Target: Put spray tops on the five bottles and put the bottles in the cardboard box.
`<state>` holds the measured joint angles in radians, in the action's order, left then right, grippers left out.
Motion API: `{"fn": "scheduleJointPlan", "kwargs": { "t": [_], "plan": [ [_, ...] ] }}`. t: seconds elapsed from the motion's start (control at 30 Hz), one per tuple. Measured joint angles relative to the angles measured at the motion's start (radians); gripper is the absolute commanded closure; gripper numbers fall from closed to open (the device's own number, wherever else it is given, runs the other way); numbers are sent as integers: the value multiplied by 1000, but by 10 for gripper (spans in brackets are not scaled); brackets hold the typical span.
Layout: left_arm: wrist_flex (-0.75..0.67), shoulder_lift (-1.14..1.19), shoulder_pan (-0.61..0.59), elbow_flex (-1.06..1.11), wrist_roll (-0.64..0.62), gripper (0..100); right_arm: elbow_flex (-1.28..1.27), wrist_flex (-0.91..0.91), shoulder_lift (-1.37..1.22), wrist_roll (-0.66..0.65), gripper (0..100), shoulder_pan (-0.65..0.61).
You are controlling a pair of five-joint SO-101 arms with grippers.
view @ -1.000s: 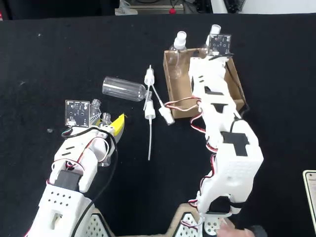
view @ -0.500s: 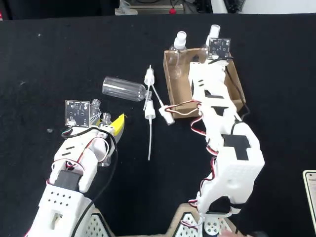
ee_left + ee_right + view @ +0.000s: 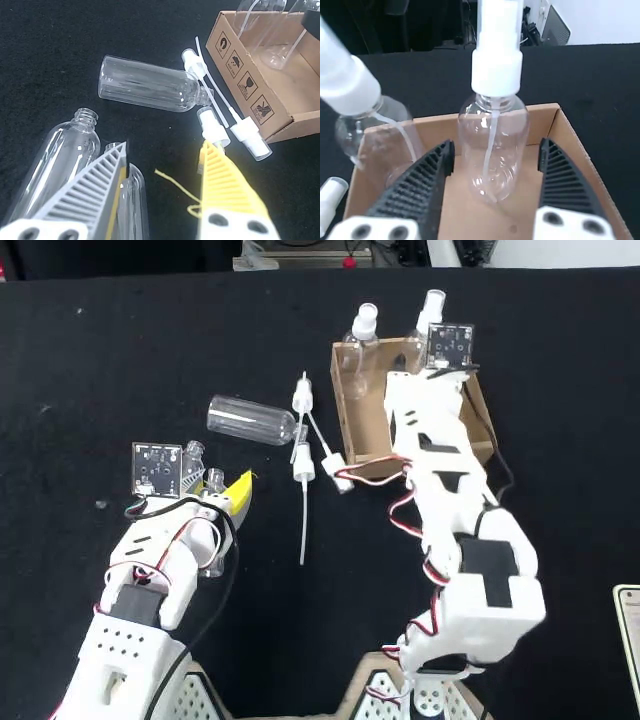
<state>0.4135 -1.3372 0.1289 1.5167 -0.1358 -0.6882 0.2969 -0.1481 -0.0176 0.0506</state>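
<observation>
Two clear bottles with white spray tops stand in the cardboard box (image 3: 365,430): one (image 3: 360,340) at its far left corner, the other (image 3: 492,135) between the spread fingers of my open right gripper (image 3: 496,144), untouched. A capless bottle (image 3: 250,420) lies on the black table. Two more capless bottles (image 3: 55,150) (image 3: 131,200) lie at my open left gripper (image 3: 164,147), one under its grey finger (image 3: 95,185). Three loose spray tops (image 3: 303,395) (image 3: 303,468) (image 3: 337,476) with long tubes lie between the lying bottle and the box.
My right arm (image 3: 440,470) stretches over the box from the near side. A pale object (image 3: 628,640) sits at the table's right edge. The black tabletop (image 3: 120,360) is bare at far left.
My right arm has shifted slightly to the right and back over the box. A hand at the arm's base has gone. The left arm and the bottles have not moved.
</observation>
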Motion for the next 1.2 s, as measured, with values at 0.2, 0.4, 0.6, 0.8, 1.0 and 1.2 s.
{"fn": "scheduleJointPlan", "kwargs": {
  "t": [0.2,0.4,0.6,0.8,1.0,1.2],
  "plan": [
    [0,0,0,0,0,769,-140,0,158,0,754,0],
    [0,0,0,0,0,769,-298,-26,377,0,754,0],
    [0,0,0,0,0,769,-296,-310,537,0,754,-2],
    [0,0,0,0,0,769,-91,-709,554,0,754,-18],
    [0,0,0,0,0,769,126,-1195,555,0,754,-107],
    [0,0,0,0,0,769,112,-1364,555,-2,754,-293]
  ]
}}
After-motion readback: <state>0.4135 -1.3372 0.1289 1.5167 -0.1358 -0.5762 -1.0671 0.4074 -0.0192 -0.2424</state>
